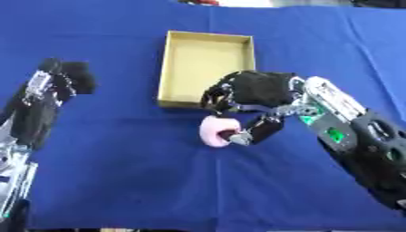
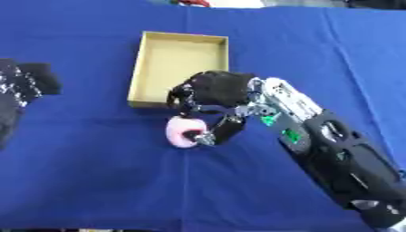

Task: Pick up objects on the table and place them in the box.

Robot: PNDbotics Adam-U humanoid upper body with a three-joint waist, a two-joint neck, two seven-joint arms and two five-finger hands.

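Note:
A pink rounded object [image 1: 212, 130] lies on the blue cloth just in front of the box's near edge. My right hand [image 1: 252, 93] reaches over it from the right, fingers curled down around its top and thumb against its right side. The open tan cardboard box [image 1: 170, 68] stands behind it at the centre of the table, and nothing shows inside it. My left hand [image 1: 63, 78] rests at the left edge, raised off the cloth, holding nothing, its fingers curled in.
The blue cloth [image 1: 119, 172] covers the whole table. My right forearm [image 1: 361, 145] crosses the right side of the view. A bit of red shows at the far edge behind the box.

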